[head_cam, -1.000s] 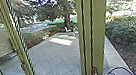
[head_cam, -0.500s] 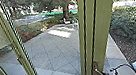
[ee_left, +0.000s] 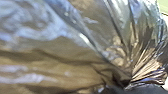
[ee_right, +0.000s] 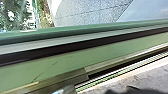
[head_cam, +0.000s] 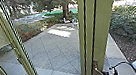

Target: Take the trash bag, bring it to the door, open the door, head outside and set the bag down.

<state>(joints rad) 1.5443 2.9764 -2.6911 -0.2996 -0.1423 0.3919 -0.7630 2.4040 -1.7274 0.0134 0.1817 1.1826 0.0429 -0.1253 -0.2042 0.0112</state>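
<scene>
Head high, angled down; left wrist close on bag (ee_left: 62,53); right wrist near green frame (ee_right: 67,60), head shares.

One trash bag (ee_left: 62,50), one thick tree trunk (head_cam: 65,11), one wide green post (head_cam: 103,31).

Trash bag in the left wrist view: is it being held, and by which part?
Yes, the trash bag is held by the left gripper at its gathered neck, where the folds bunch together.

Green door frame (ee_right: 57,65) runs slantwise, black strip (ee_right: 75,47) along it. Speckled grey paving (ee_right: 85,12) and blurry foliage (ee_right: 13,15) beyond.
</scene>
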